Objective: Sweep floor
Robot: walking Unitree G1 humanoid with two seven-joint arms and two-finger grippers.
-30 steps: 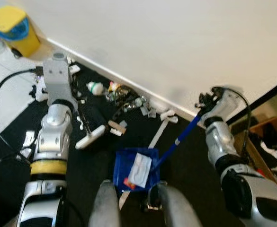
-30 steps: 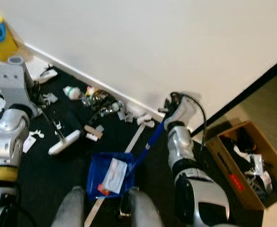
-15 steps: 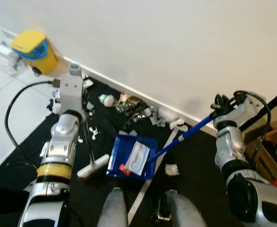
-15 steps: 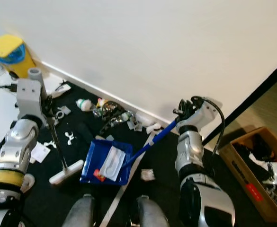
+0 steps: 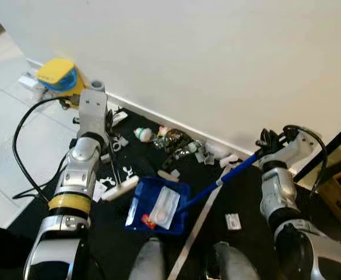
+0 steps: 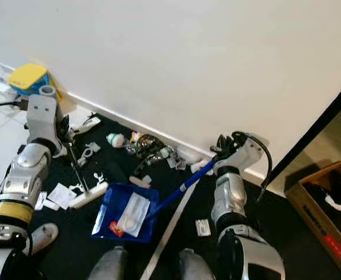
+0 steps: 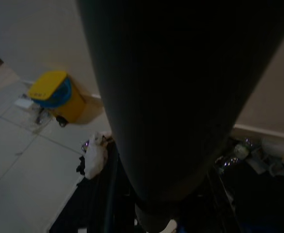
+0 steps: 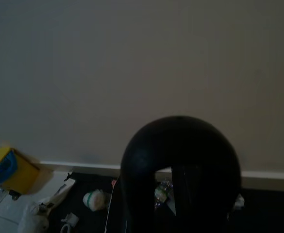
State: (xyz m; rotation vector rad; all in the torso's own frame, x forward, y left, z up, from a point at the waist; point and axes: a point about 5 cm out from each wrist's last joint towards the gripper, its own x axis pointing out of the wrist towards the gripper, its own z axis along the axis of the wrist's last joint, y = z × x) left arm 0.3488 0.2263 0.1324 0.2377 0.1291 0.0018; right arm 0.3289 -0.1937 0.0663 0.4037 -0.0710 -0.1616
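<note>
- The left tool (image 5: 108, 125) is clenched on the thin dark handle of a broom (image 5: 119, 189), whose white head rests on the black floor mat (image 5: 249, 201) just beside the dustpan.
- The right tool (image 5: 266, 142) grips the blue handle of the dustpan (image 5: 157, 205), which sits on the mat holding white scraps (and one small red bit).
- Litter (image 5: 176, 142) lies along the white wall's base.
- A yellow bin (image 5: 59, 77) stands on the tiles.
- A cardboard box (image 6: 327, 219) sits to the right.
</note>
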